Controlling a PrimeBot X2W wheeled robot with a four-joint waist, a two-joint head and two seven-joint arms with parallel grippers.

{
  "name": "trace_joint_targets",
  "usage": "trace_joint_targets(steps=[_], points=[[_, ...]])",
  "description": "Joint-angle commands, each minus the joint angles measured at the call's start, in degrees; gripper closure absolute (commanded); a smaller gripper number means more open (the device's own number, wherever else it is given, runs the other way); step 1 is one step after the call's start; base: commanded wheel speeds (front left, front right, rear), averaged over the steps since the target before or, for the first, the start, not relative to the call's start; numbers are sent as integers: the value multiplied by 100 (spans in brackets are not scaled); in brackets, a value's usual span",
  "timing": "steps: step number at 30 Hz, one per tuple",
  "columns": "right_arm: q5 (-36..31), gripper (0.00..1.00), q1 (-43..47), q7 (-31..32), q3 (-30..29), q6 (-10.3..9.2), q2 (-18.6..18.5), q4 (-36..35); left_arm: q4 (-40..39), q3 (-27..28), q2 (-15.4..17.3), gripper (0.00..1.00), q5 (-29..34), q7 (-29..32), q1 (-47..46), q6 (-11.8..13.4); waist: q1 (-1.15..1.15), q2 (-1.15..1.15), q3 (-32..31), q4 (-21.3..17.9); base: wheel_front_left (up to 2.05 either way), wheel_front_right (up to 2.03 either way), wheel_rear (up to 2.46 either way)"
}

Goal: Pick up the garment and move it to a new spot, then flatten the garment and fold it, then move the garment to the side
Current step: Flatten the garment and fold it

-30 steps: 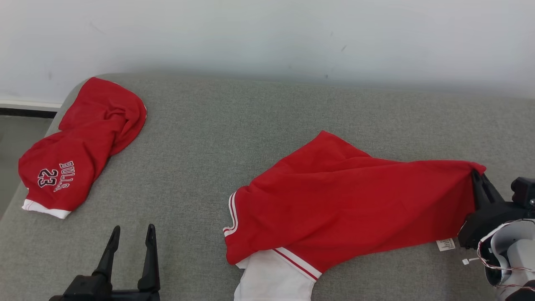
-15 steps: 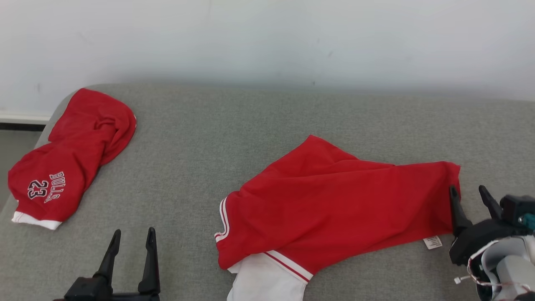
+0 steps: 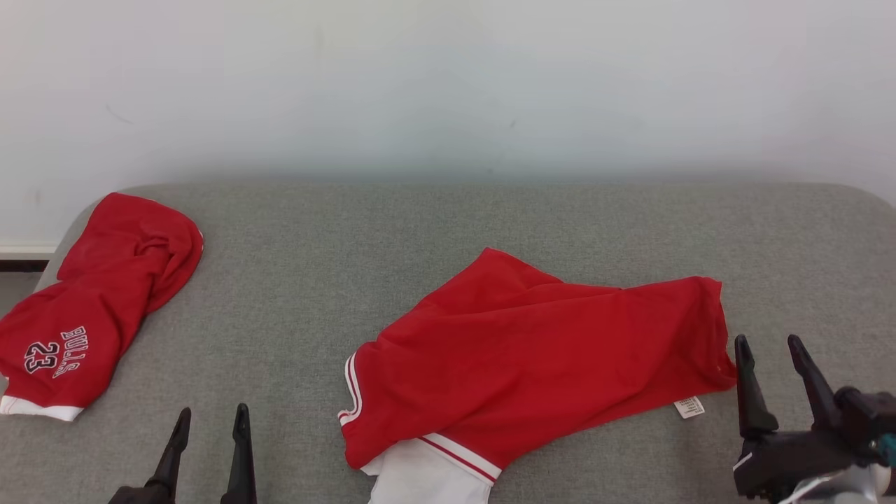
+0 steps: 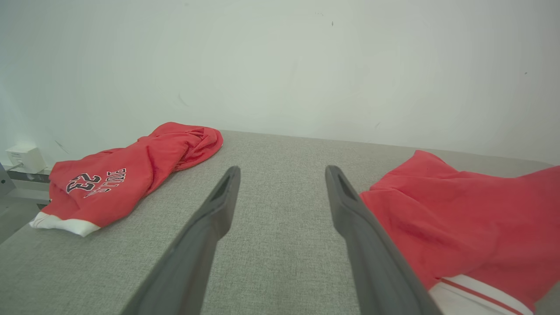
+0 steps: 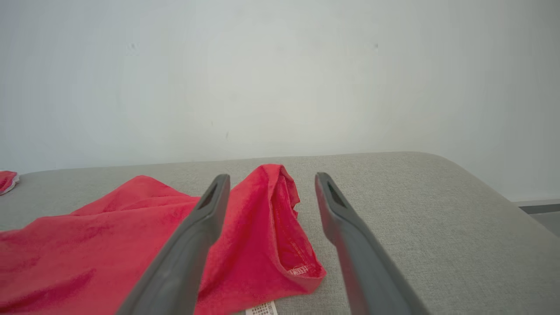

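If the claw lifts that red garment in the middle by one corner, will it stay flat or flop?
Probably flops: the red garment lies in soft folds and wrinkles, so a lifted corner would likely drape and trail. It looks thin, so likely light. On the gray woven surface it may drag and bunch rather than slide.

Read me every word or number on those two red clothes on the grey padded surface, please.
"BULLS": dark, white-edged letters on the crumpled red jersey at the left.
"23": beside it, on the same jersey.
Small white tag at the edge of the spread red-and-white garment: print too small to read.
White print inside that garment's hem: too blurred to read.
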Motion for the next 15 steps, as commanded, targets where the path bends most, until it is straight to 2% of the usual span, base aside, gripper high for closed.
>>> trace_joint_targets(steps=[1,7,15], points=[[-67,0,176,-21,-41,-15,70,-170,-17,14,21,0,-1,-21,82,8,0,0,-26,-28,0,0,0],[-231,0,778,-13,-256,-15,403,-906,-7,-59,27,0,-3,-21,95,8,0,0,-44,-18,0,0,0],[-322,0,1020,55,-328,-15,600,-1185,165,-397,149,0,-68,-21,-119,8,0,0,19,-51,0,0,0]])
